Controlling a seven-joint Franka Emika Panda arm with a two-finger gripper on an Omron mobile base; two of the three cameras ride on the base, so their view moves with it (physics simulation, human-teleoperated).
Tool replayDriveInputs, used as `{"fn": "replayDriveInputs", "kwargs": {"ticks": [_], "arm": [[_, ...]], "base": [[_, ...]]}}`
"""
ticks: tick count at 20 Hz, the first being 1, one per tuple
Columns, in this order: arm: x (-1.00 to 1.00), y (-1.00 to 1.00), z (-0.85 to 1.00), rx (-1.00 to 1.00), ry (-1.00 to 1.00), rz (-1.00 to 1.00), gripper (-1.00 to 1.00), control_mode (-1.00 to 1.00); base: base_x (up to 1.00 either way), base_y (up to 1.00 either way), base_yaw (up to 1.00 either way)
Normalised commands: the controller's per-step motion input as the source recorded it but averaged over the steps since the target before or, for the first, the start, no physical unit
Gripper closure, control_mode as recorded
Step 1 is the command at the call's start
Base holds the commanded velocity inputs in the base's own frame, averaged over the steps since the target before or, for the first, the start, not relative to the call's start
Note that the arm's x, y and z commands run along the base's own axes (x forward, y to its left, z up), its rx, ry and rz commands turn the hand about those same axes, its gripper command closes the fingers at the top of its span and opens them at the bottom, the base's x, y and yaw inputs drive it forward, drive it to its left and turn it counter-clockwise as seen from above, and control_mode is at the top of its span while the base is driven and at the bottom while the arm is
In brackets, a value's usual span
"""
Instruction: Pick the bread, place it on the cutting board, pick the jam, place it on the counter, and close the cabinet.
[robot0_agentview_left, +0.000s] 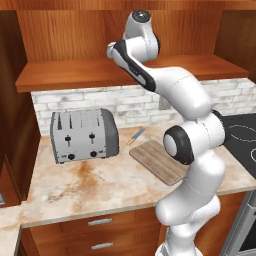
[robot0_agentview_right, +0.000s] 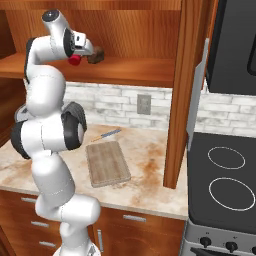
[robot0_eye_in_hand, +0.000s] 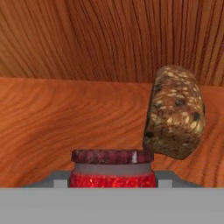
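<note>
A red glittery jam jar (robot0_eye_in_hand: 112, 173) with a dark ribbed lid stands upright on the wooden cabinet shelf (robot0_eye_in_hand: 52, 122), right at the claw (robot0_eye_in_hand: 113, 180), whose tips flank the jar closely; whether they actually pinch it cannot be told. Just beside and behind it sits the bread (robot0_eye_in_hand: 175, 114), a dark, seeded, round-topped loaf, tilted, with its cut end facing the camera. In the right base view the jar (robot0_agentview_right: 75, 60) and loaf (robot0_agentview_right: 95, 56) sit at the claw (robot0_agentview_right: 80, 56) on the open cabinet (robot0_agentview_right: 150, 70) shelf. Below, on the marbled beige counter (robot0_agentview_left: 90, 185), a planked cutting board (robot0_agentview_left: 159, 160) lies flat beside a small knife (robot0_agentview_left: 136, 135) and a boxy silver toaster (robot0_agentview_left: 84, 135).
</note>
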Motion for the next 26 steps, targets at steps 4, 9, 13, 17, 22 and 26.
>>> {"fn": "replayDriveInputs", "kwargs": {"ticks": [4,9,13,17,22,26], "arm": [[-0.57,-0.04,-0.01,0.00,-0.06,0.00,1.00,-1.00],[-0.63,-0.05,-0.02,0.00,-0.06,0.00,1.00,-1.00],[-0.70,-0.06,-0.01,0.00,-0.06,0.00,1.00,-1.00],[-0.83,-0.08,0.00,0.00,-0.08,0.00,1.00,-1.00],[-0.90,-0.02,-0.01,0.00,-0.09,0.00,1.00,-1.00],[-0.86,0.00,-0.04,0.00,-0.12,0.00,1.00,-1.00]], "base": [[0.00,0.00,0.00],[0.00,0.00,0.00],[0.00,0.00,0.00],[0.00,0.00,0.00],[0.00,0.00,0.00],[0.00,0.00,0.00]]}}
